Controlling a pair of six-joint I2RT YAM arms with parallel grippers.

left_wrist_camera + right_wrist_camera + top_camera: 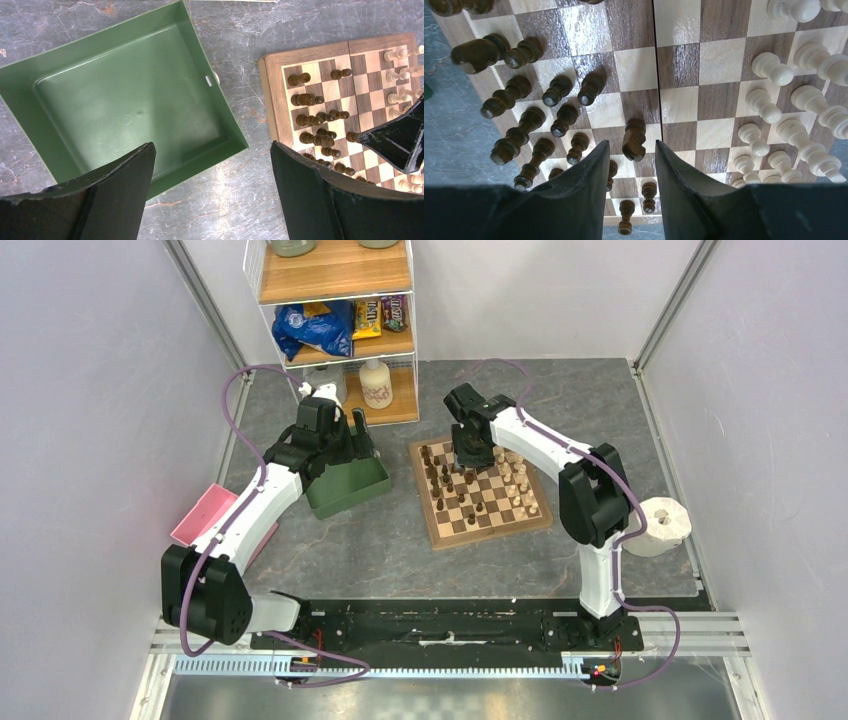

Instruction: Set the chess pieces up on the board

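Board point(492, 534) lies on the grey table point(400, 560) in front of the right arm, slightly skewed. Dark pieces point(549, 115) crowd its left side in a loose upright bunch, several straddling squares. Pale pieces point(774, 100) stand along the right side in two rough rows. Right claw point(631, 146) hangs low over the dark side, jaws partway apart – a dark knight point(634, 136) stands on the board right in the gap at the tips, a sliver of space showing on either side, so not gripped. Left claw point(212, 150) is off the board, above the near-right edge of the green tray point(125, 100), jaws spread wide, holding nothing. Tray sits on the table just left of the board, not touching it. Behind is a shelf point(330, 275) with snack bags and a bottle – also a pale roll point(662, 525) right of the board and a pink flat thing point(205, 515) at the table's left edge
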